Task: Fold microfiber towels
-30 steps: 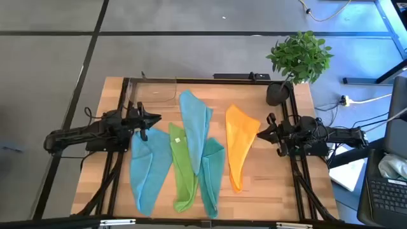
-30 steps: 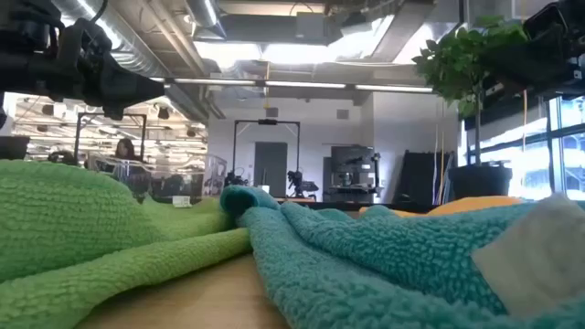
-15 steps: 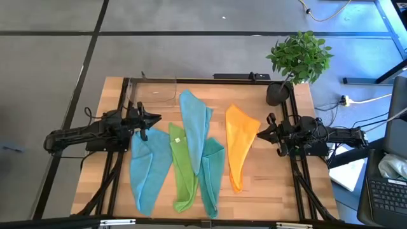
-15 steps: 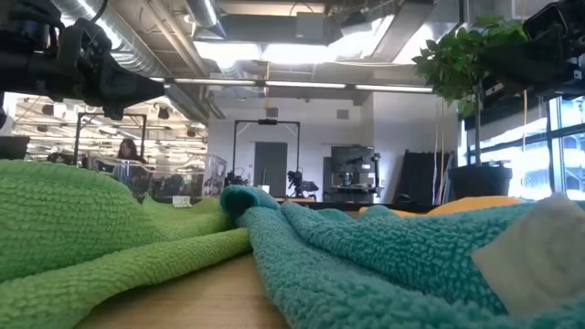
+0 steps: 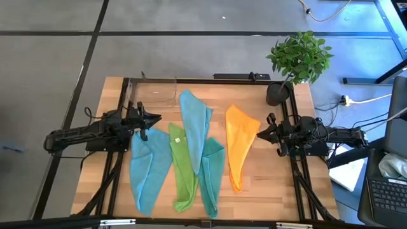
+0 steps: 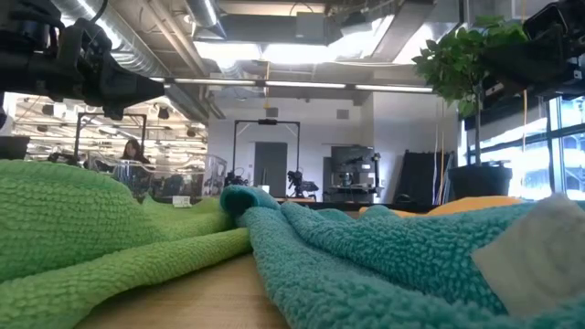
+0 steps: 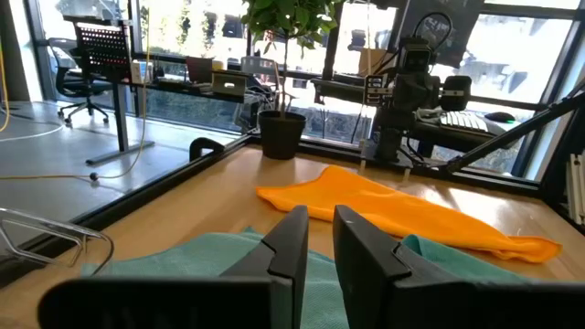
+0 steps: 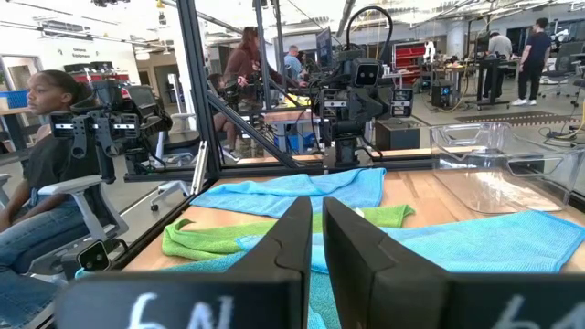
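Five unfolded towels on bench point(image 5: 273, 178): light blue point(image 5: 147, 166), green point(image 5: 182, 166), light blue point(image 5: 195, 124), teal point(image 5: 212, 173), orange towel point(image 5: 240, 143) nearest potted plant point(image 5: 299, 58). Left gripper point(image 5: 154, 119), right gripper point(image 5: 257, 133): fingers nearly closed, empty. Advice: spread one towel flat, pinch corners.

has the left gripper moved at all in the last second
No. In the high view the left gripper sits at the same spot beside the top corner of the light blue towel, just as in both earlier pictures. The towels have not shifted either.
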Controlling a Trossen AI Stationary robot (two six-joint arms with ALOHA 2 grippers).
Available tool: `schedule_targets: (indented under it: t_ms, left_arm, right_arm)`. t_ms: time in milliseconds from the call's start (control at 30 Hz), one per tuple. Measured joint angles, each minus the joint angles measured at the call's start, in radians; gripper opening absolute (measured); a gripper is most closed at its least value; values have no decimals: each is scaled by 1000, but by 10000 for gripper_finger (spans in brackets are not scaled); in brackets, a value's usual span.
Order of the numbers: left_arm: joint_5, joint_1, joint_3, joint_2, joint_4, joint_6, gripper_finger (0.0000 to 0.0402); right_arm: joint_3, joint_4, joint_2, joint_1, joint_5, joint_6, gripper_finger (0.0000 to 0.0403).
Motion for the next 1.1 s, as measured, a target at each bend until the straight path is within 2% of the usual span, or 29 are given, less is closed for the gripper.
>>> schedule_targets:
  t_ms: [900,1100]
  left_arm:
    - [0,0,0,0,0,0,50]
    - [0,0,0,0,0,0,50]
  right_arm:
    - [0,2,0,0,0,2,34]
    - [0,104,0,0,37,-102,34]
